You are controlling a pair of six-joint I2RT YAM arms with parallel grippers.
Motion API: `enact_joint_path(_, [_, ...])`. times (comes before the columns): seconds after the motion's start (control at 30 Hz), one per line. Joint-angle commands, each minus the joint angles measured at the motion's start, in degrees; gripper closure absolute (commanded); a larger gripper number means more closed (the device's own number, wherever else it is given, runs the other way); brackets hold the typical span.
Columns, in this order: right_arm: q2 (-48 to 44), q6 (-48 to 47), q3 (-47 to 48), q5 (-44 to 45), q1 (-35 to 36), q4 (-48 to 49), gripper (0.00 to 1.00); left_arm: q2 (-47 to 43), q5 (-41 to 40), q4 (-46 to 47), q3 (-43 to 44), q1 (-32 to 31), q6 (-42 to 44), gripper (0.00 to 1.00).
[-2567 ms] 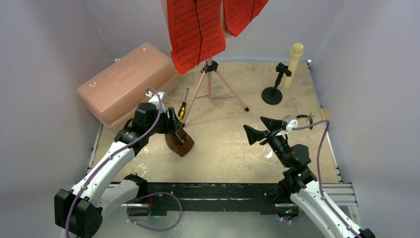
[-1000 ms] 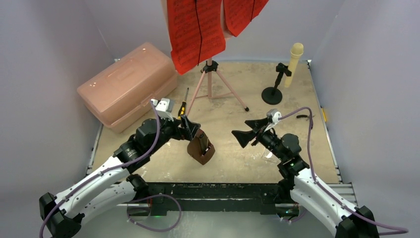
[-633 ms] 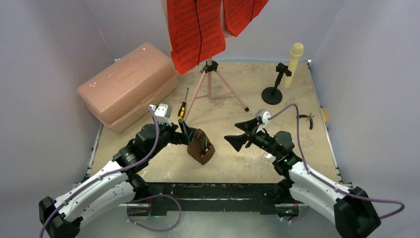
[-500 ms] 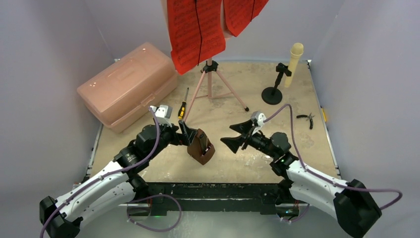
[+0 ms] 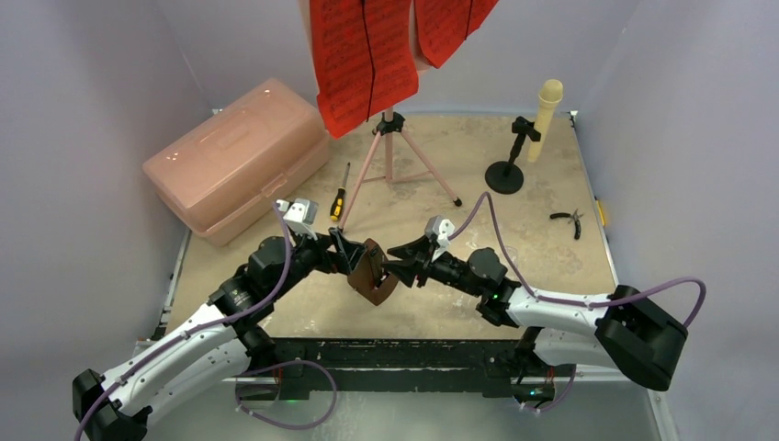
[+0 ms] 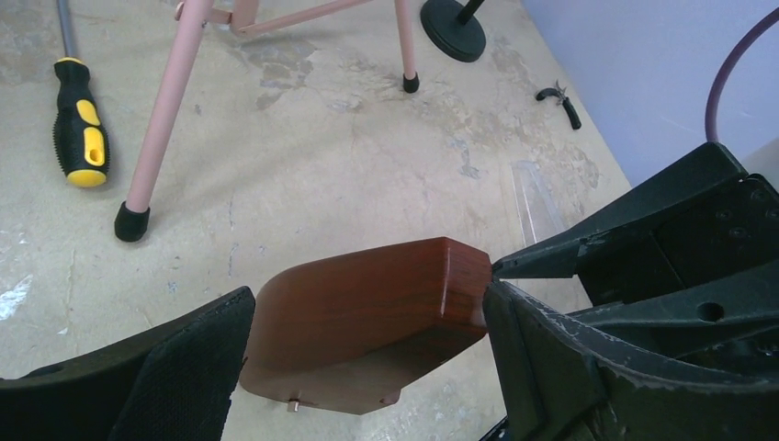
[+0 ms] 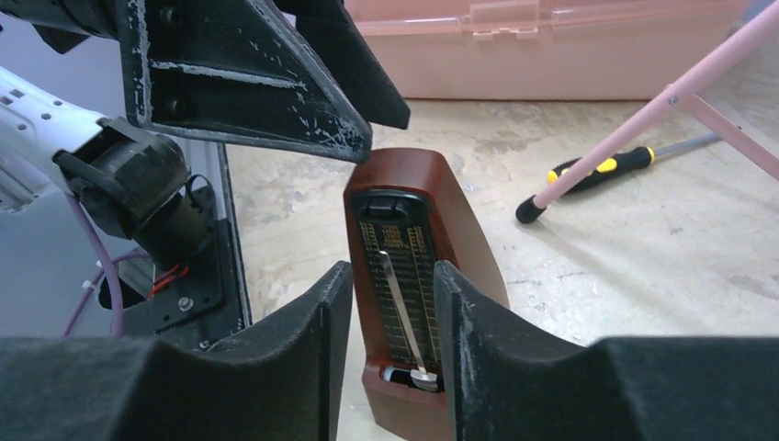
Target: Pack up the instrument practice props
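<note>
Here, metronome (image 5: pixel 372 274): brown and held on the near side of the stand (image 5: pixel 389 152), between the two arms. Its underside, with a small peg, faces the left wrist camera, and its dial faces the right wrist camera. Whether any edge touches the bench (image 5: pixel 514 266) cannot be told.
Left fingers (image 6: pixel 174 367): closed on the metronome, one on each side of its body, both touching it.
Right fingers (image 7: pixel 285 358): parted about as wide as the metronome's narrow top, one on either side of the dial, coming from the side opposite the left fingers. One tip reaches right up to the top corner. Whether the pads press on it cannot be told.
Writing, metronome: pale scale marks run down both sides of the pendulum rod, too small to read.
Writing, pages (image 5: pixel 363 55): red sheets hanging from the stand's desk, printed with dark staves; nothing legible.
Stand: pink tripod, upright, feet on the bench.
Microphone (image 5: pixel 547 106): cream, upright in a black clip holder with a round base, right of the stand.
Screwdriver (image 5: pixel 338 204): yellow-and-black handle, lying just beside the stand's left leg.
Box (image 5: pixel 237 156): translucent pink, lid shut, left of the stand.
Pliers (image 5: pixel 570 220): small, dark, lying right of the stand and nearer the arms.
</note>
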Motion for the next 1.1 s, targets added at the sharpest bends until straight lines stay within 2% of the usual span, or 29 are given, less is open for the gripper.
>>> enact_joint_path(0.0, [0.95,-2.62,2.57,3.58,1.59,5.18,0.62,-0.54,2.55,4.32,-0.63,-0.1,-1.53,0.07])
enact_joint_path(0.47, [2.22,-2.92,2.22,5.04,1.89,6.49,0.88,1.52,4.99,8.39,-0.84,-0.09,-1.91,0.1])
enact_joint_path(0.57, [2.52,-2.81,2.3,4.17,1.93,6.61,0.87,1.83,5.37,8.84,-0.84,-0.08,-2.0,0.1])
enact_joint_path(0.77, [1.12,-2.32,2.05,2.88,2.06,5.7,0.76,2.28,5.6,9.64,-0.97,-0.05,-2.14,0.11])
enact_joint_path(1.07, [-1.65,-1.33,-0.79,3.24,2.8,4.26,0.74,3.09,5.99,10.26,-0.75,-0.12,-2.13,0.13])
